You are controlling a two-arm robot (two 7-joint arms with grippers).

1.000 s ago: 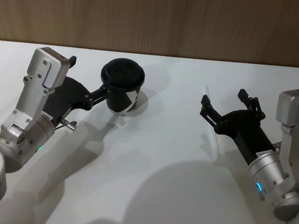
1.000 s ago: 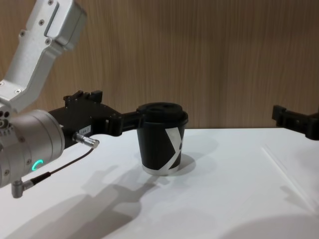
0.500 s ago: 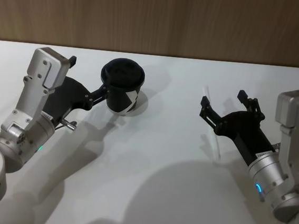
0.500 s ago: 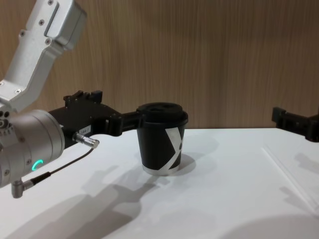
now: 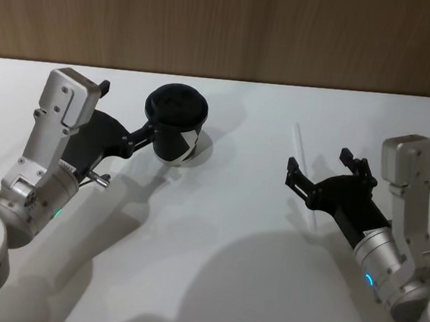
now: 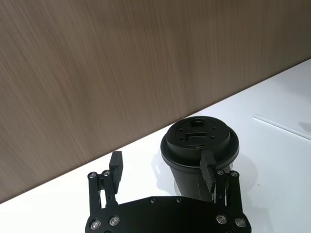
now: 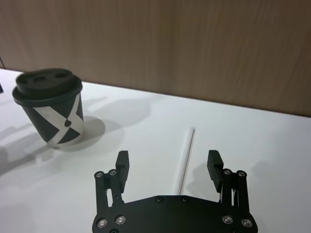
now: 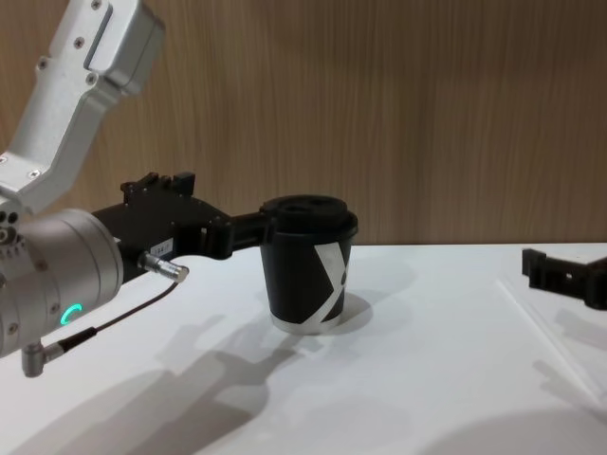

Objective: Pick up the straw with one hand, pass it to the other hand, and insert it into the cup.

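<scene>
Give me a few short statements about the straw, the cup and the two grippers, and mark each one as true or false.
1. The straw lies flat on the white table. True.
2. The right gripper is shut on the straw. False: it is open, and the straw on the table lies between its jaws in the right wrist view.
3. The cup stands upright with its lid on. True.
4. The left gripper clamps the cup. False: it is open and sits beside the cup.
</scene>
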